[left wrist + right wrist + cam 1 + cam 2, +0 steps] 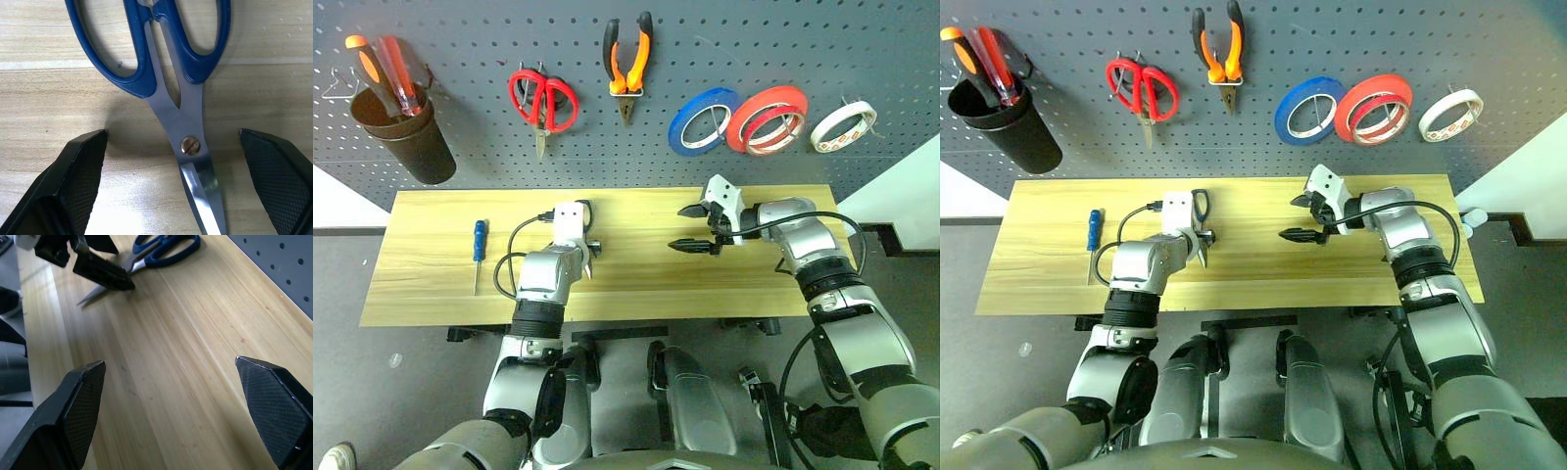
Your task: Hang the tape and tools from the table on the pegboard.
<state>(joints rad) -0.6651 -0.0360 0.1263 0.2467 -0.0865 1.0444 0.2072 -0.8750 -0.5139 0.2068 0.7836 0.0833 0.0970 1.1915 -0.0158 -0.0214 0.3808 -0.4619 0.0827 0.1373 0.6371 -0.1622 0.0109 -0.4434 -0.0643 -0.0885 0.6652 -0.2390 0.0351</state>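
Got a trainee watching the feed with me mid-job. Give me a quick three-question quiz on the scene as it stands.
1. True or false: the left gripper is shut on the scissors.
2. Which task tool lies near the table's left end? A pliers B screwdriver C tape
3. Fill in: the cream tape hangs on the ____.

Key: 1 false, open astride the blades. 2 B, the screwdriver. 3 pegboard.

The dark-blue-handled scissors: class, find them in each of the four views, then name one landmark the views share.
Left eye view: scissors on the table, mostly hidden behind the left gripper.
Right eye view: handles just beyond that gripper.
Left wrist view: centre, between the open fingers.
Right wrist view: far corner.
Shared landmark: the wood-plank table.
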